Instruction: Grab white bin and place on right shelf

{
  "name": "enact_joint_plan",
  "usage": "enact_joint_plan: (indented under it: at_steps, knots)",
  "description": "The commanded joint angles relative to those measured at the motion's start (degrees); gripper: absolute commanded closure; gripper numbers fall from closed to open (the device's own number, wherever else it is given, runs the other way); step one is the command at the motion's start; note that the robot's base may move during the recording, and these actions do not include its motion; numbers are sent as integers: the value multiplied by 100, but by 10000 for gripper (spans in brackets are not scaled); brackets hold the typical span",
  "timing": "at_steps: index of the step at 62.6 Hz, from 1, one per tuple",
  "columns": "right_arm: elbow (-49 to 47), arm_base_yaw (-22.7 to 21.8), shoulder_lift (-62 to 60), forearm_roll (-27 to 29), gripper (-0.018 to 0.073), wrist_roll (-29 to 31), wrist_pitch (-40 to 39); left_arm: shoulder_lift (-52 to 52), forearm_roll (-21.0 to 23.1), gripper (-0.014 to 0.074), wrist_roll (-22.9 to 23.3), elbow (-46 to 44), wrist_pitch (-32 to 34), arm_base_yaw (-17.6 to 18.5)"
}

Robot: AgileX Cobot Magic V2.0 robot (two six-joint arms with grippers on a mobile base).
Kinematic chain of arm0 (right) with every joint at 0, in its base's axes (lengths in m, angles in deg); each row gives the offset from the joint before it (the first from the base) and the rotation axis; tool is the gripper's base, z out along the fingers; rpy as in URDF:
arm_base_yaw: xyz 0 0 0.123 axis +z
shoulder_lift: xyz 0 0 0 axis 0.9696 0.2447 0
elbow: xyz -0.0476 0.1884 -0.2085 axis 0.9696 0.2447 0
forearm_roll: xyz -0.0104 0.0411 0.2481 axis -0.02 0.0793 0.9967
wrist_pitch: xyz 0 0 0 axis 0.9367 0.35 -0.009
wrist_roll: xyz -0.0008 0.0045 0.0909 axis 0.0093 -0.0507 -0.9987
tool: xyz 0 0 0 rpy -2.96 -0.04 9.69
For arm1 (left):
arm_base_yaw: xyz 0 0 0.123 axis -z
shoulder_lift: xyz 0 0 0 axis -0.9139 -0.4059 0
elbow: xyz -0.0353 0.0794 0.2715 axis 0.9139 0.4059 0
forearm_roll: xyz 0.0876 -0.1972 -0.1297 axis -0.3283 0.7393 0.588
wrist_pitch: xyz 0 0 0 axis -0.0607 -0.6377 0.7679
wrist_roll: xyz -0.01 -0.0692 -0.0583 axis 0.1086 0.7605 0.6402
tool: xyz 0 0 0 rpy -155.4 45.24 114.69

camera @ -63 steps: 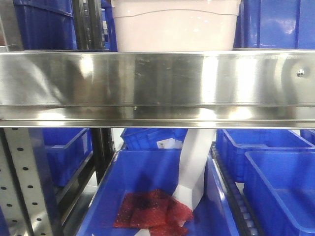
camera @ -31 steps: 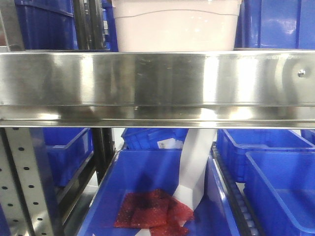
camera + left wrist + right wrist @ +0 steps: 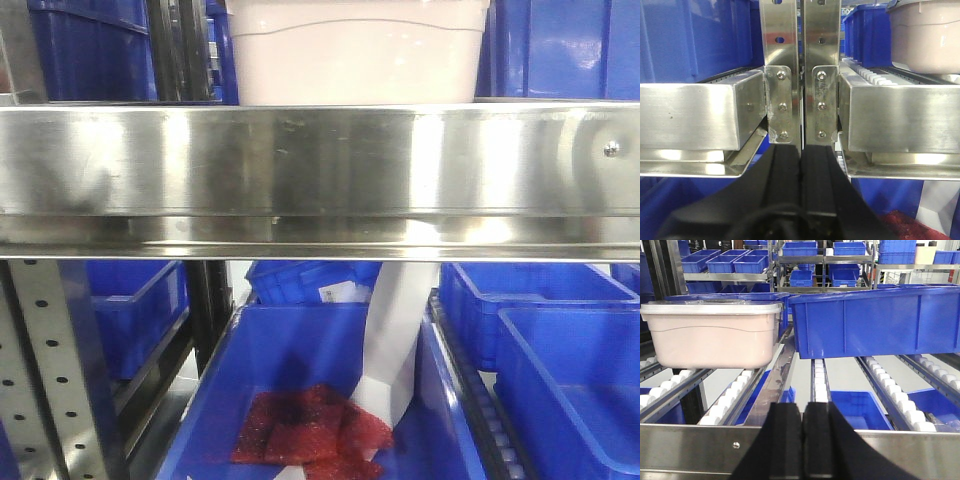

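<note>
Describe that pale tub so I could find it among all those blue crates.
Look above the broad shiny rail of the steel shelf, on its white rollers. The white bin sits left of a large blue crate. It alone is pinkish-white, round-cornered and lidded.

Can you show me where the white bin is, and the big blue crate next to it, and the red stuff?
white bin (image 3: 715,337), right wrist view, its front wall.
blue crate (image 3: 875,322), right wrist view, its front wall.
red stuff (image 3: 310,425), front view, its middle.

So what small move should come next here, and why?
Probably open both grippers and reach toward the white bin. The left gripper and right gripper are shut and empty, short of the bin, which sits on the rollers behind the front rail.
</note>
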Motion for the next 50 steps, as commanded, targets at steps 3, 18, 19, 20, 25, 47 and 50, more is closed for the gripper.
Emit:
enact_joint_plan:
  at_steps: [3, 18, 19, 20, 25, 47, 50]
  knots:
    - [-141, -6, 87, 118, 489, 10, -506, 59, 74, 713, 44, -9, 529, -2]
    - [-141, -6, 87, 118, 489, 10, -506, 59, 74, 713, 44, -9, 529, -2]
    - [-141, -6, 87, 118, 489, 10, -506, 59, 74, 713, 44, -9, 529, -2]
    - [-141, -6, 87, 118, 489, 10, -506, 59, 74, 713, 44, -9, 529, -2]
    - [-141, -6, 87, 118, 489, 10, -506, 59, 74, 713, 44, -9, 529, -2]
    - [-141, -6, 87, 113, 489, 10, -506, 59, 74, 713, 44, -9, 529, -2]
    - [-141, -6, 87, 113, 489, 10, -506, 59, 74, 713, 44, -9, 529, -2]
